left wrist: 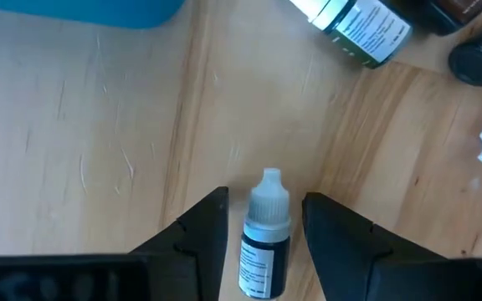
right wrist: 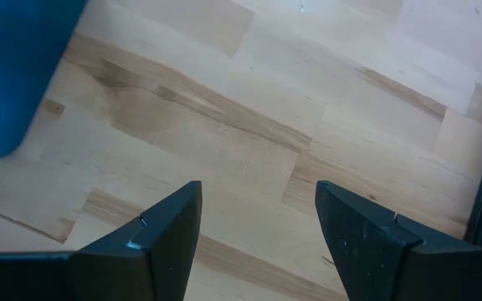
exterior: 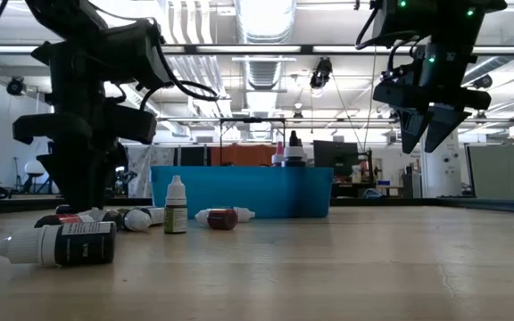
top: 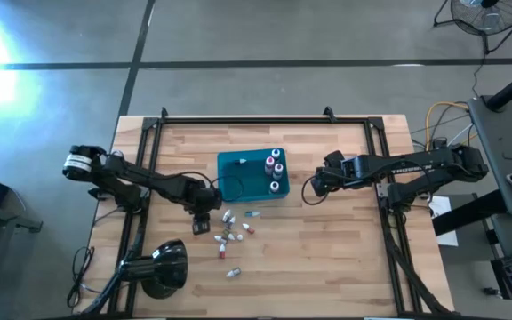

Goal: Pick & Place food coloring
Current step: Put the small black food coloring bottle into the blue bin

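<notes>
Several small food coloring bottles (top: 231, 236) lie scattered on the wooden table just near of the teal bin (top: 243, 178). More bottles (top: 276, 169) stand upright at the bin's right end. My left gripper (top: 201, 224) points down at the left end of the scatter, open. In the left wrist view its fingers stand on either side of a lying dark bottle with a pale cap (left wrist: 266, 238), and a narrow gap shows on each side. My right gripper (top: 312, 188) hangs open above bare wood to the right of the bin, well above the table (exterior: 425, 134).
Other loose bottles lie close beyond the left fingers (left wrist: 358, 25), among them a dark cap (left wrist: 475, 63). One bottle stands upright (exterior: 176, 205) in front of the bin. A black lamp-like object (top: 163, 267) sits at the near left. Black frame rails (top: 265, 120) border the table.
</notes>
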